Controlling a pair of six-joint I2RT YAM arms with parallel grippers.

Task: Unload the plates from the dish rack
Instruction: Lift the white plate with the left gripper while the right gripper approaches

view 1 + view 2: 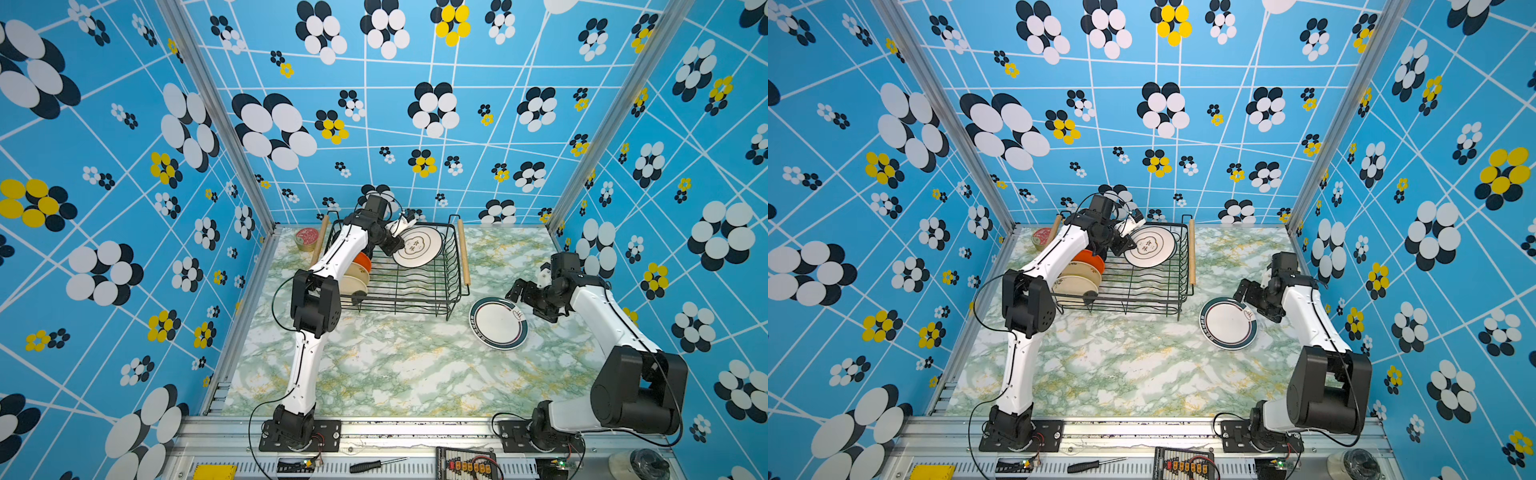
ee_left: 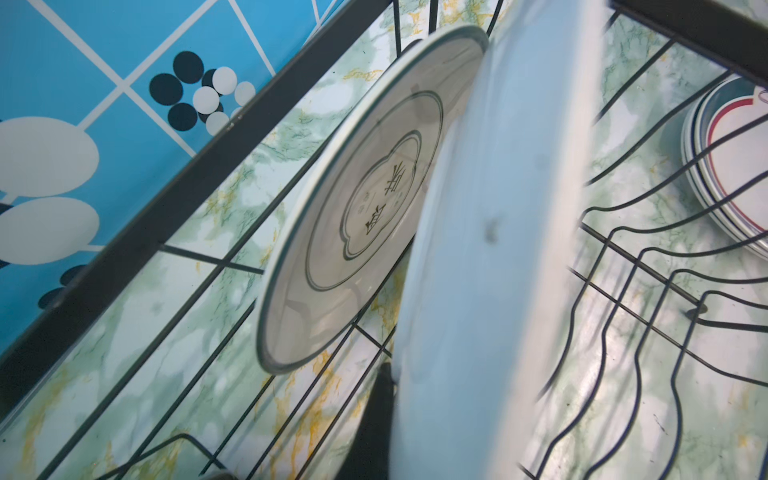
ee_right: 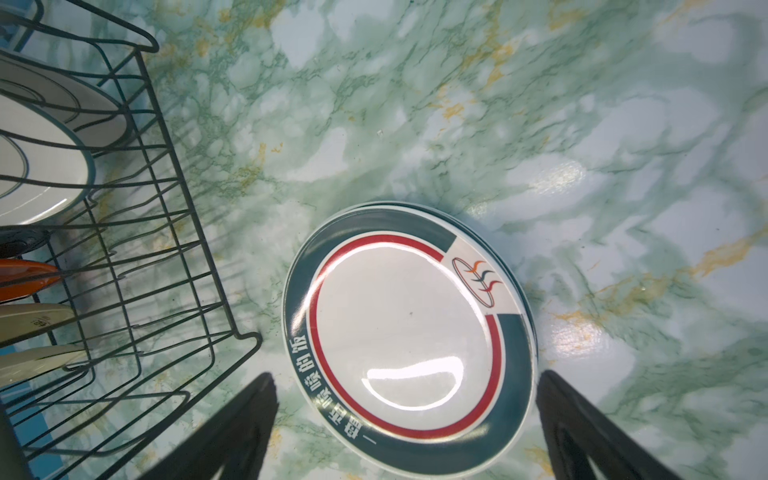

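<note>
We see the dish rack (image 1: 453, 266) standing at the back of the marbled table (image 1: 395, 365), just above the middle of both top views. The left gripper (image 1: 392, 247) reaches into the rack's upper part. Its jaws are pressed together on the left rim of a white plate (image 1: 419, 247) with a lobed emblem, which stands tilted with its face toward us. In the left wrist view the held plate is a pale blur close to the lens. A second emblem plate (image 2: 353, 199) leans beside it, toward the back wall (whether the two touch we cannot tell).

In the rack's lower left, partly hidden by the left arm, stand an orange plate (image 1: 364, 262) and cream plates (image 1: 353, 286).

The right gripper (image 3: 407, 374) hangs with its fingers spread wide and nothing between them. It is above the upper right edge of a stack of teal-rimmed plates (image 1: 498, 323), which lies flat on the table, to the lower right of the rack and apart from it.

A red-lidded tin (image 1: 306, 237) sits just outside the rack's upper left corner, beside a wooden handle (image 1: 321, 241)
</note>
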